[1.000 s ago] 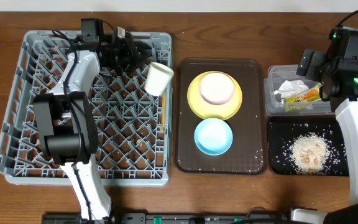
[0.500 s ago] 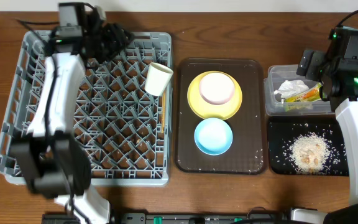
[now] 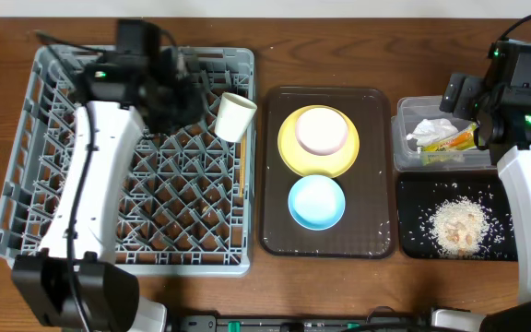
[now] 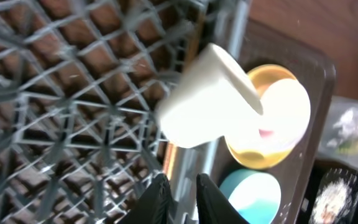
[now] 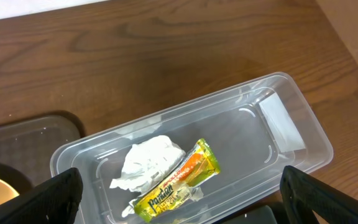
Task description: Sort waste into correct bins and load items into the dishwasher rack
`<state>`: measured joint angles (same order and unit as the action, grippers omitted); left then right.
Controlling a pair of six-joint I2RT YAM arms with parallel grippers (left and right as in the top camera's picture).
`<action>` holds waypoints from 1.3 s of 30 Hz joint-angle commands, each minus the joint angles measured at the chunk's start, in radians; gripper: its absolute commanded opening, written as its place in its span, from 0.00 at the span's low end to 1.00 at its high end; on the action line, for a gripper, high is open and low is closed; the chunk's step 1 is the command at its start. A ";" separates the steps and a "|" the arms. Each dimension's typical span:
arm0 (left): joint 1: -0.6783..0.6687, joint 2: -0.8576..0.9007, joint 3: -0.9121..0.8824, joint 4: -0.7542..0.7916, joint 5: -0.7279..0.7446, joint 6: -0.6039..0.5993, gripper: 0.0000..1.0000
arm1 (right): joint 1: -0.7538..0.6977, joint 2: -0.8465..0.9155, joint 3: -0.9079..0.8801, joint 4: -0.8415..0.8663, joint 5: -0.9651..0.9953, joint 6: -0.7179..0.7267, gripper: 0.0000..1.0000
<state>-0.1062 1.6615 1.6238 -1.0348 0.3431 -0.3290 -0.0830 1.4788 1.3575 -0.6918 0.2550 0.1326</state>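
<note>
Left gripper (image 4: 180, 186): jaws nearly pressed together, empty, over rack (image 3: 192, 194). Cream cup (image 4: 207, 102) tilted at rack's far right edge. Right gripper (image 5: 179, 186): jaws spread above clear tub (image 5: 284, 124). Its wrist view shows wrapper (image 5: 185, 174) print; crumbs (image 3: 456, 226) visible overhead and in left wrist view.

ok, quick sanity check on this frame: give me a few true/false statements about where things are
1. The cream cup lies on its side in the grey rack. True.
2. The tissue and snack wrapper are in the black tray. False: they lie in the clear tub; the black tray holds crumbs.
3. The blue bowl sits on the brown tray. True.
4. The right gripper is shut on the wrapper. False: it is open above the tub.
5. The yellow plate is empty. False: a pale round cup sits on it.
</note>
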 commanded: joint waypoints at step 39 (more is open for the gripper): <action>-0.282 0.182 -0.010 0.183 -0.303 0.030 0.17 | -0.006 -0.013 0.010 -0.001 0.002 0.009 0.99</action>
<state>-0.3882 1.8256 1.6215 -0.8536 0.0822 -0.3096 -0.0830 1.4788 1.3575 -0.6918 0.2550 0.1326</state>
